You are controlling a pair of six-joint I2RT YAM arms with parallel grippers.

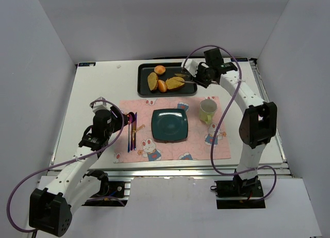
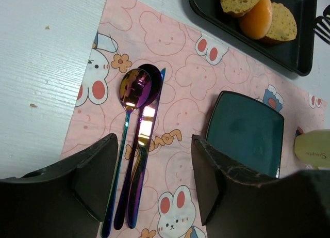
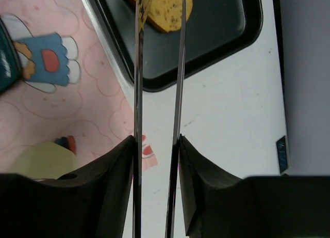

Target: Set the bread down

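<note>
Several pieces of bread lie in the black tray (image 1: 142, 86) at the back: a toasted slice (image 1: 175, 82), another slice (image 1: 152, 81) and two orange-brown rolls (image 1: 160, 69). My right gripper (image 1: 200, 76) (image 3: 157, 141) holds a pair of thin metal tongs (image 3: 137, 83), whose two blades stand apart. Their tips reach the right-hand slice (image 3: 167, 13); whether they pinch it is cut off at the top edge of the right wrist view. My left gripper (image 2: 153, 181) hangs open above the pink placemat (image 2: 170, 109), over the cutlery (image 2: 140, 140), holding nothing.
A dark teal square plate (image 1: 169, 124) (image 2: 246, 135) sits in the middle of the placemat (image 1: 206, 145). A pale green cup (image 1: 207, 110) (image 3: 41, 163) stands to its right, under my right arm. Spoon and knife (image 1: 132, 130) lie at the mat's left.
</note>
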